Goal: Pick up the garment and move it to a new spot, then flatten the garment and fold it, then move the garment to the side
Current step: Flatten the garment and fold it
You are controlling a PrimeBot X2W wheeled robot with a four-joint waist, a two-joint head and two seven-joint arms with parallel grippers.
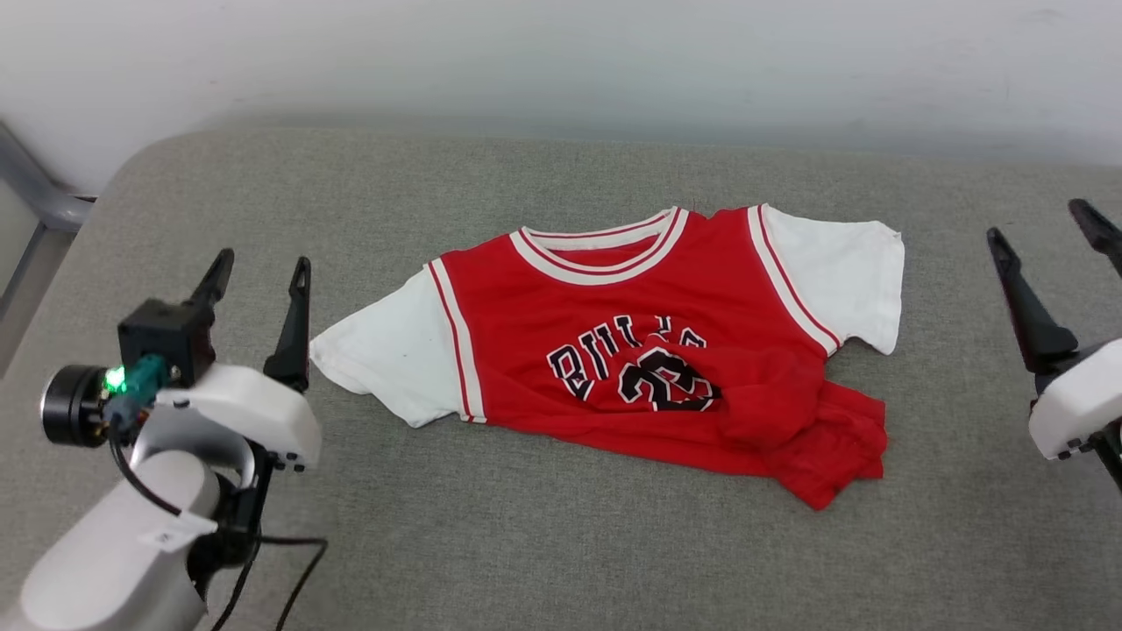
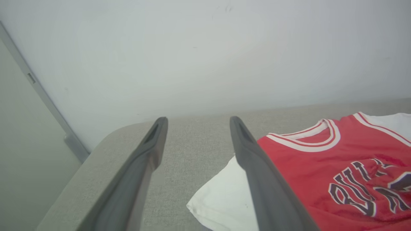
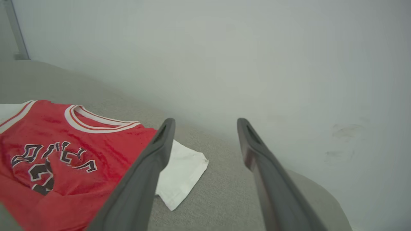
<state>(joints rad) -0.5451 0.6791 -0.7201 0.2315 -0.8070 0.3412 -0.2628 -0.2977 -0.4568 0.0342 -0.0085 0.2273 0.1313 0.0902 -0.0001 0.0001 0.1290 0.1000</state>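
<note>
The garment (image 1: 631,350) is a red jersey with white short sleeves, striped trim and black lettering; it lies chest-up on the grey padded surface (image 1: 526,543). Its lower hem is bunched up over the number at the right front. My left gripper (image 1: 260,267) hovers open beside the left sleeve, holding nothing. My right gripper (image 1: 1043,221) stands open off the right sleeve, apart from the cloth. The left wrist view shows the garment (image 2: 337,166) right of the open fingers (image 2: 141,166). The right wrist view shows the garment (image 3: 64,154) left of the open fingers (image 3: 263,166).
A pale wall (image 1: 561,61) runs along the far edge of the surface. A grey metal frame (image 1: 35,193) stands at the far left corner. The surface's rounded corners show at the back left (image 2: 106,138) and back right (image 3: 321,189).
</note>
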